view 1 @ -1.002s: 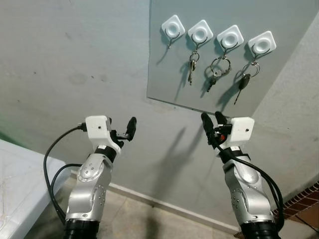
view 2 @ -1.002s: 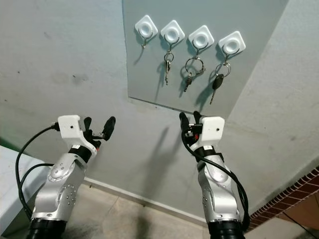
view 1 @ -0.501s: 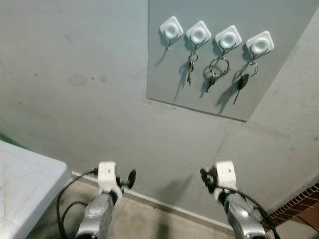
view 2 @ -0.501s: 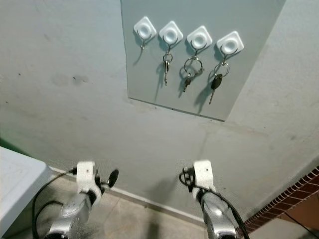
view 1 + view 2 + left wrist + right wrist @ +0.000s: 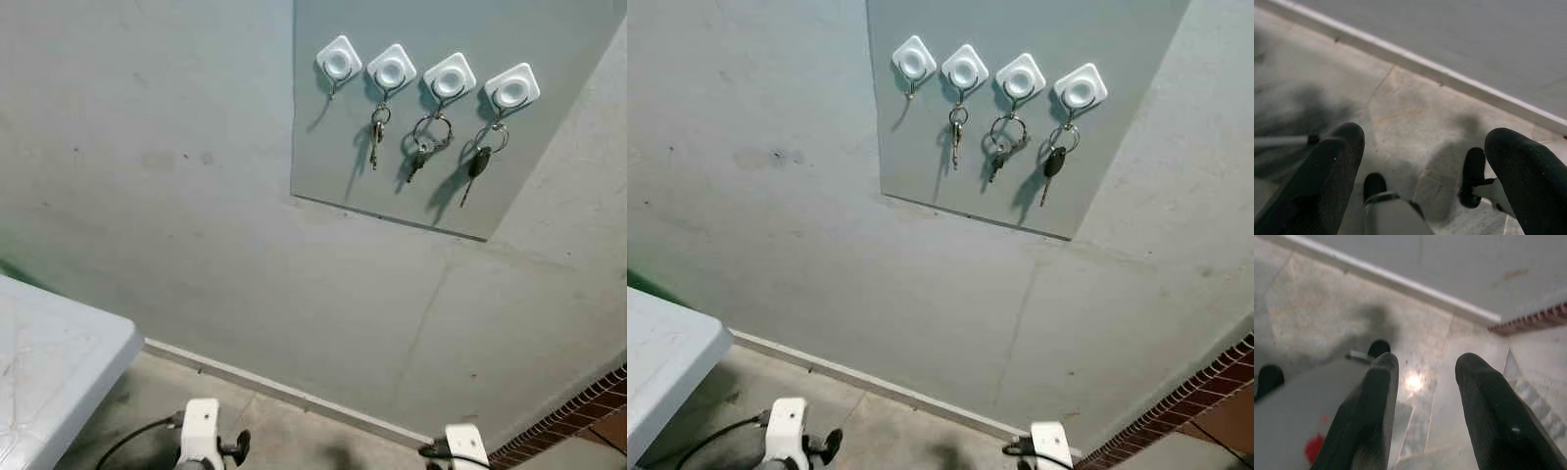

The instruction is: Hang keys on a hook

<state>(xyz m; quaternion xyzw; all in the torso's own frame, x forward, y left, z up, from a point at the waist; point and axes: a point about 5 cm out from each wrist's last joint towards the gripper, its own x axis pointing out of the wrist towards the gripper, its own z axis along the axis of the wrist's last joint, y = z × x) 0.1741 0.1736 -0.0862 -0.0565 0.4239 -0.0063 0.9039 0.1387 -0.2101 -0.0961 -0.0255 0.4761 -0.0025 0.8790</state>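
A grey panel on the wall carries four white hooks. The leftmost hook is bare. A small bunch of keys hangs from the second hook, a key ring with keys from the third, and a black car key from the fourth. Both arms are low, at the bottom edge of the eye views, far below the panel. My left gripper is open over the floor with nothing between its fingers. My right gripper is also open and holds nothing.
A white table stands at the left. A pale skirting board runs along the foot of the grey wall above a stone floor. Red brickwork begins at the lower right.
Both arms have dropped from just below the panel to the bottom edge of the view. The keys on the hooks have not moved.
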